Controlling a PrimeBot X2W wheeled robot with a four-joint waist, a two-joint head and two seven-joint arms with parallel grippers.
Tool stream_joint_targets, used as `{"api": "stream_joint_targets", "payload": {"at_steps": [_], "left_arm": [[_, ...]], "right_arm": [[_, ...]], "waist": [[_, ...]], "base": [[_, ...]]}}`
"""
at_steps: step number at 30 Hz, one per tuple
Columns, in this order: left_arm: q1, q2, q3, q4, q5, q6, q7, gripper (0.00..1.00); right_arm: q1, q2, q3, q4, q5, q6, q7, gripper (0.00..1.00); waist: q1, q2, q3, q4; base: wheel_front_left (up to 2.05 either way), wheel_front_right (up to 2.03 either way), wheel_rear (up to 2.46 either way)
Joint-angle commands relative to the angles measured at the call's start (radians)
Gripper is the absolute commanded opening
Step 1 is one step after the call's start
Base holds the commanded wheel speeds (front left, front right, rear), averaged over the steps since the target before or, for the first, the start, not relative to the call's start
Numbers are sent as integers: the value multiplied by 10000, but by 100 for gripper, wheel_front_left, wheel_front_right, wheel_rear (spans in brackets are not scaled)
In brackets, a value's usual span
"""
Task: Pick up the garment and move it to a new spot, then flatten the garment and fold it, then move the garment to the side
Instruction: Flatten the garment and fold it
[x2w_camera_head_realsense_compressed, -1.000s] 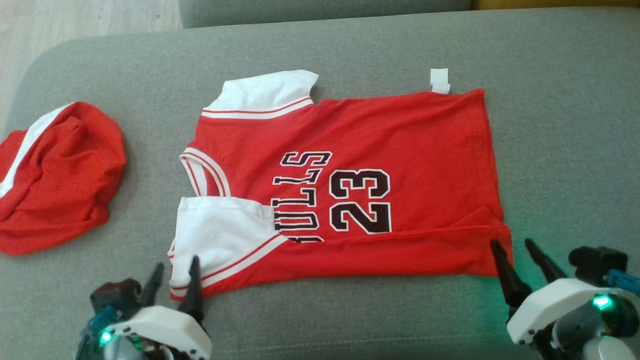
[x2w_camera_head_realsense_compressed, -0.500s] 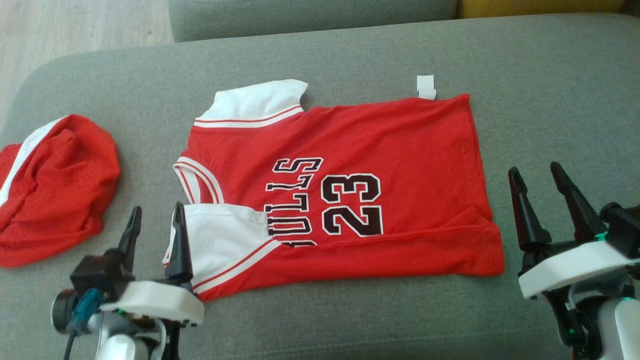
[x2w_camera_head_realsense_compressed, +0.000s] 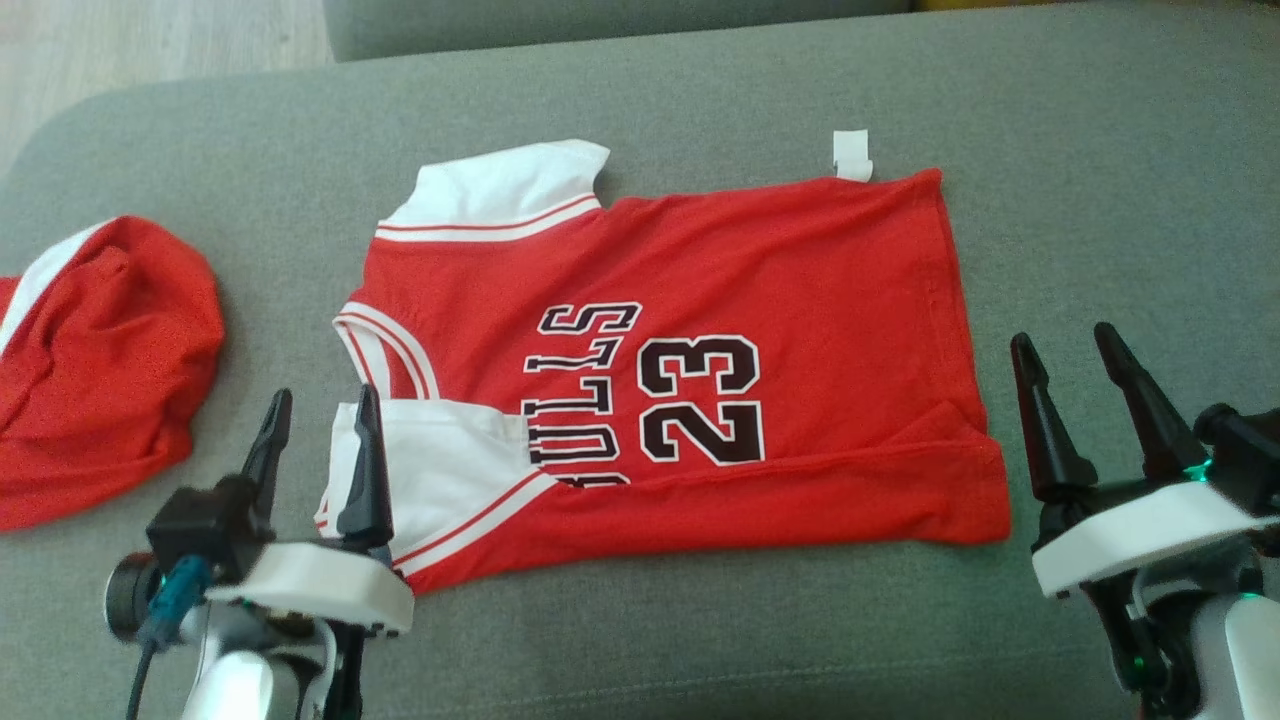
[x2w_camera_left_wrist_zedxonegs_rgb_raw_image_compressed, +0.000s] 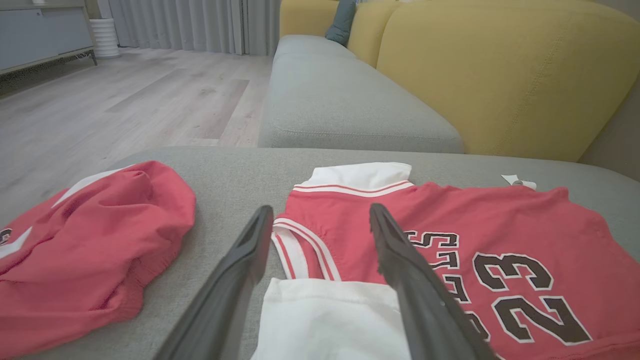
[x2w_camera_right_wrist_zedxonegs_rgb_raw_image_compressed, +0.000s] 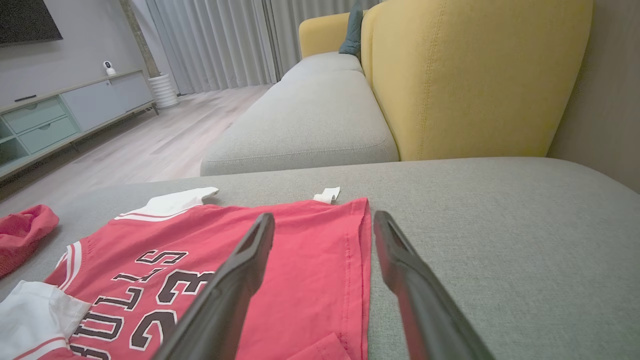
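Head view: one jersey (x2w_camera_head_realsense_compressed: 760, 270) lies flat mid-cushion (x2w_camera_head_realsense_compressed: 1100, 150), its near edge folded over and hiding some lettering. One red garment (x2w_camera_head_realsense_compressed: 100, 370) at left is cut off. Left gripper (x2w_camera_head_realsense_compressed: 325, 393) by the sleeve and right gripper (x2w_camera_head_realsense_compressed: 1062, 334) beside the hem: jaws wide, holding nothing.

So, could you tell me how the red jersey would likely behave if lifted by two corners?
Probably floppy: the red jersey lies flat with its near edge folded over itself, so the middle should sag between the corners. It looks thin, so likely light. Pushed across the fabric cushion, it may bunch rather than slide.
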Motion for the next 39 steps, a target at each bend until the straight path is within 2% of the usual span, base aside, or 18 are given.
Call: {"api": "stream_joint_targets", "payload": {"at_steps": [1, 6, 10, 19, 20, 30, 35, 39], "left_arm": [[-641, 179, 285, -372, 33, 3, 94, 100], [-1780, 101, -32, -33, -133, -494, 223, 100], [-3261, -84, -227, 823, -233, -827, 388, 100], [-7094, -523, -374, 4240, -534, -1569, 401, 100], [-7094, -523, -374, 4240, -534, -1569, 401, 100], [-9925, -470, -317, 8686, -680, -2084, 180, 100], [-10565, -433, -453, 10479, -602, -1985, 613, 100], [-10883, -466, -600, 11615, -553, -1826, 1375, 100]], "right_arm": [[-476, -119, 193, -413, 66, -9, -102, 100], [-655, -133, 135, -602, 129, -9, -176, 100], [-894, -126, 154, -687, 121, -9, -197, 100], [-1580, -114, 652, -548, 186, -9, -328, 100], [-1580, -114, 652, -548, 186, -9, -328, 100], [-1942, 12, 1156, -9, 415, -9, -584, 100], [-1964, 51, 1136, 213, 503, -9, -637, 100], [-2007, 57, 1148, 309, 547, -9, -631, 100]], "waist": [[0, 0, 152, 12], [0, 0, 776, 112], [0, 0, 1406, 53], [0, 0, 2681, -581], [0, 0, 2681, -581], [0, 0, 3442, -1361], [0, 0, 3527, -1427], [0, 0, 3508, -1431]], "base": [[0, 0, 0], [0, 0, 0], [0, 0, 0], [0, 0, 0], [0, 0, 0], [0, 0, 0], [0, 0, 0], [0, 0, 0]]}}
